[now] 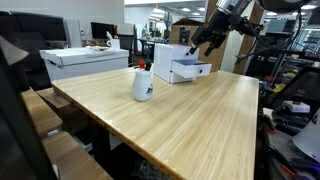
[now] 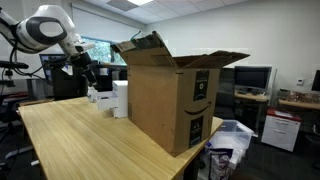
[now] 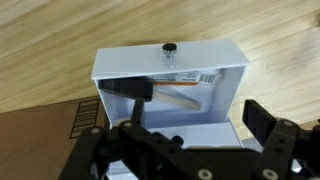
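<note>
Gripper [image 1: 204, 42] fingers are held wide apart, empty, above the open white drawer [image 3: 120, 65]; if lowered off-centre, its thin wall could be struck and the drawer shoved.

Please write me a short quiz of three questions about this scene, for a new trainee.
1. True or false: the gripper is shut on the white box.
2. In the wrist view, what lies inside the white box? A) a tool with a black head B) a banana C) a blue plate
3. Fill in: in an exterior view, the white cup stands on the wooden ____.
Key: 1 false, it is open, above the box. 2 A. 3 table.
</note>
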You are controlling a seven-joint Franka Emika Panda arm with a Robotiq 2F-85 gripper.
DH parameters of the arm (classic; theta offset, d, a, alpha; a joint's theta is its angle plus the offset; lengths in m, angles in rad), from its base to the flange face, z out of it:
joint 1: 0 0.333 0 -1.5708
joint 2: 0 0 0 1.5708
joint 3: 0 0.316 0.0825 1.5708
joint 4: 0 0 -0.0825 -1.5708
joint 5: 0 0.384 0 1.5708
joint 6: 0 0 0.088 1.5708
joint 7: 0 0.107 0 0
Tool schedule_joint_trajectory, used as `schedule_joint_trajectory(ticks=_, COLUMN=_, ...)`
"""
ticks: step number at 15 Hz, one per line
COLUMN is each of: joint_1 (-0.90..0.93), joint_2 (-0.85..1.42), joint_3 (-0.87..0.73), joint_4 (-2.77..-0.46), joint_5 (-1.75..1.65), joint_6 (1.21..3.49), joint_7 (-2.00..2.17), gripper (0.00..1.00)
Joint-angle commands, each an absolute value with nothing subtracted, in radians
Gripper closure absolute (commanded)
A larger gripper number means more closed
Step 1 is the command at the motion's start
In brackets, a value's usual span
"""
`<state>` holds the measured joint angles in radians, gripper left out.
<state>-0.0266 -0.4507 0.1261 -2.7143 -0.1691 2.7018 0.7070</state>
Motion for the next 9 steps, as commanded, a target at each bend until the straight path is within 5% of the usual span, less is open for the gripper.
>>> schedule_joint_trajectory(ticks=1, joint_1=0.014, joint_2=-0.487, joint_3=0.087, joint_4=-2.733, joint_5=-0.080, joint_6=2.651, joint_7=0.513, gripper=0.00)
schedule_joint_trajectory(ticks=5, joint_1=-0.029, joint_2=-0.483, joint_3=0.112, joint_4=-2.723, joint_5=-0.075, joint_6=2.522, joint_7=0.478, gripper=0.00)
schedule_joint_trajectory(ticks=7, joint_1=-0.039, joint_2=-0.475, joint_3=0.116, joint_4=-2.719, joint_5=-0.080, joint_6=2.492, joint_7=0.493, gripper=0.26)
schedule_joint_trajectory(ticks=9, joint_1=-0.034, joint_2=-0.464, joint_3=0.104, joint_4=-2.718, joint_5=-0.060, joint_6=2.487, joint_7=0.486, gripper=0.38)
